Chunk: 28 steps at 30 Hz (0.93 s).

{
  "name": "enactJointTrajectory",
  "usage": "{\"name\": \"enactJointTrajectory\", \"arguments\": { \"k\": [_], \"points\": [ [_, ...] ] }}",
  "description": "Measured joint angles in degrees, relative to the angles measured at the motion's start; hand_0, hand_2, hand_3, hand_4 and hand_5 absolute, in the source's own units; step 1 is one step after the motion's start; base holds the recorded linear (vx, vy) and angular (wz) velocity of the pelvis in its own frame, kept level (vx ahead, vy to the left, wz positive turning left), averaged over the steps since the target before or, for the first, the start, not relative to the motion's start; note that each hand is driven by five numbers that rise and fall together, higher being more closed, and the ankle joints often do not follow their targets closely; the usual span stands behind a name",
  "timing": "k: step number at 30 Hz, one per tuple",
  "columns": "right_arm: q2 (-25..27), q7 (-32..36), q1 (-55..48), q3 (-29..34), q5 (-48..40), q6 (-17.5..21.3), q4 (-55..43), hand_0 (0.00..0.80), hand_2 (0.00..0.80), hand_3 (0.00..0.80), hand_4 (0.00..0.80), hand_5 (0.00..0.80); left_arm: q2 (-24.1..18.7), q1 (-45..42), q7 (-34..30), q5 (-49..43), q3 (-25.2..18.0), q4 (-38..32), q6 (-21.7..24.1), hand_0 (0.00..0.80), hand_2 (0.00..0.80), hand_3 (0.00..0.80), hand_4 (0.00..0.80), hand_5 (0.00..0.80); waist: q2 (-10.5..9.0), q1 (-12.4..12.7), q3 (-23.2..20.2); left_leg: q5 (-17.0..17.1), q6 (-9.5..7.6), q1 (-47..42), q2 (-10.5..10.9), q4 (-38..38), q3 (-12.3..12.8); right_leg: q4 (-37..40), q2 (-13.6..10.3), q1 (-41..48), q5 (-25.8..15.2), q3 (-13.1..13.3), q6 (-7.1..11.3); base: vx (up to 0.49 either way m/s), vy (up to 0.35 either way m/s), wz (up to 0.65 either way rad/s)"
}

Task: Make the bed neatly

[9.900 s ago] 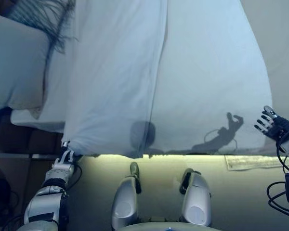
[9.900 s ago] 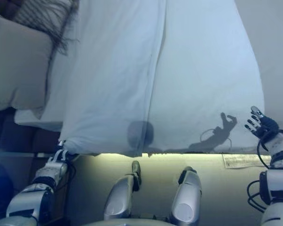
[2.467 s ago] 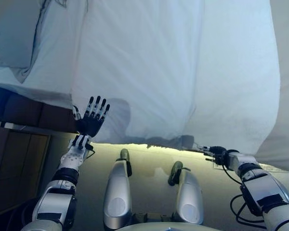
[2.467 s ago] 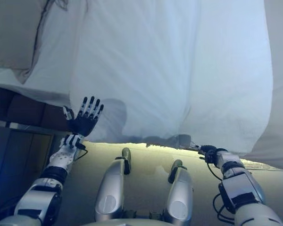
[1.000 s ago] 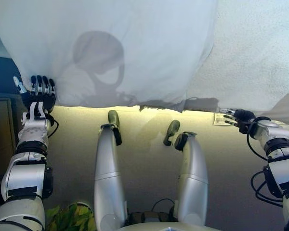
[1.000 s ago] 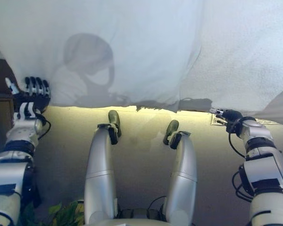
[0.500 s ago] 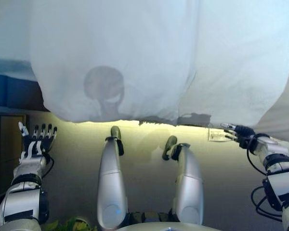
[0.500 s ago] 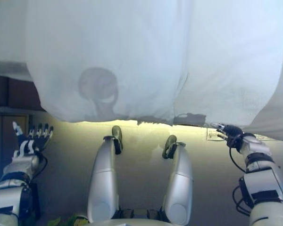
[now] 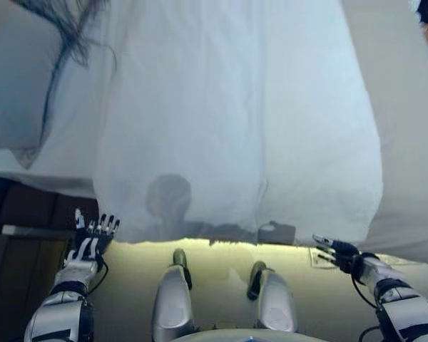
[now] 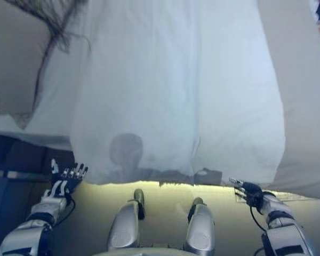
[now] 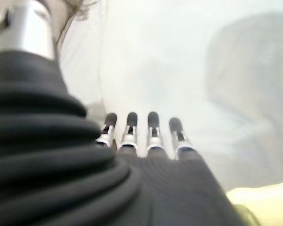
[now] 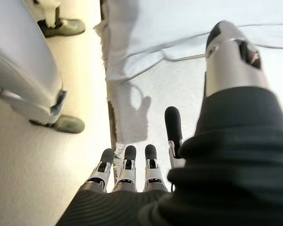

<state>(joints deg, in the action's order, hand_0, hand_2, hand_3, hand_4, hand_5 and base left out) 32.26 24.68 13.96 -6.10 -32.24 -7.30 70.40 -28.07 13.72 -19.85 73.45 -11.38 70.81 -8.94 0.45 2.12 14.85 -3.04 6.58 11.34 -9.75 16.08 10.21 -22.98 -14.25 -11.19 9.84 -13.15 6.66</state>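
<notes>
— Where is the white duvet point(image 9: 228, 121)?
— Spread over the bed, reaching down to the near edge, hem hanging just above the pale floor point(image 9: 221, 274). Shallow fold down the middle right. Further white bedding point(image 9: 406, 178) draped off to the right of it.

— And at the head end?
— Grey pillow point(image 9: 14, 78) at upper left, with a dark fringed throw point(image 9: 71, 28) trailing beside it. Dark bed frame point(image 9: 28, 206) showing beneath, at the left.

— Left hand point(image 9: 93, 235)?
— Raised by the duvet's near left corner, fingers straight and spread, grasping nothing. Same in the left wrist view: fingers point(image 11: 153, 125) stretched out toward the cloth, apart from it.

— Right hand point(image 9: 342, 253)?
— Low at the duvet's near right corner, fingers extended, released. In the right wrist view, fingers point(image 12: 127, 157) straight, lying just beside the ragged hem of the cloth, nothing pinched.

— Anything else?
— A flat paper-like rectangle point(image 9: 317, 256) on the floor by the right hand.
</notes>
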Motion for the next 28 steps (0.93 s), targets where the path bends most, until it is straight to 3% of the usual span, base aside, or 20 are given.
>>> {"name": "enactJointTrajectory", "arguments": {
  "k": [7,11,21,28],
  "points": [
    [-4.9,0.7,-10.5,1.3,2.5,0.3,1.0,0.0,0.0,0.0,0.0,0.0,0.4,-10.2,1.1,-16.9,0.2,4.8,0.8,0.0,0.0,0.0,0.0,0.0,-0.57,-1.5,-9.6,2.9,0.43,-11.0,1.1,-12.4,2.5,15.6,2.5,11.4,-5.3,-0.9,1.24,0.145,-0.016,-0.08],
    [-8.6,0.1,-12.4,3.7,2.3,-0.3,3.4,0.0,0.0,0.0,0.0,0.0,1.9,-10.7,1.5,-25.1,4.4,5.0,4.2,0.0,0.0,0.0,0.0,0.0,-0.43,-1.4,-12.0,4.7,0.43,-14.3,2.0,-17.2,3.6,21.6,3.2,15.1,-8.1,-1.0,1.67,0.071,-0.003,-0.08],
    [-13.8,-9.6,-14.1,5.6,1.0,-3.7,7.5,0.0,0.0,0.0,0.0,0.0,11.7,-11.9,2.5,-25.7,8.2,5.0,8.4,0.0,0.0,0.0,0.0,0.0,-0.06,-2.7,-14.1,5.8,0.55,-18.7,2.8,-21.0,4.3,27.4,3.6,20.0,-10.6,-1.2,2.01,0.065,-0.012,-0.03],
    [-16.6,-10.2,-14.0,5.4,-0.1,-3.8,6.9,0.0,0.0,0.0,0.0,0.0,13.9,-12.6,2.9,-26.6,10.2,4.9,8.5,0.0,0.0,0.0,0.0,0.0,-0.87,-2.7,-14.9,5.7,0.68,-20.0,2.3,-21.3,4.7,27.4,3.9,21.1,-10.6,-0.8,1.81,0.057,-0.019,-0.02]
  ]
}}
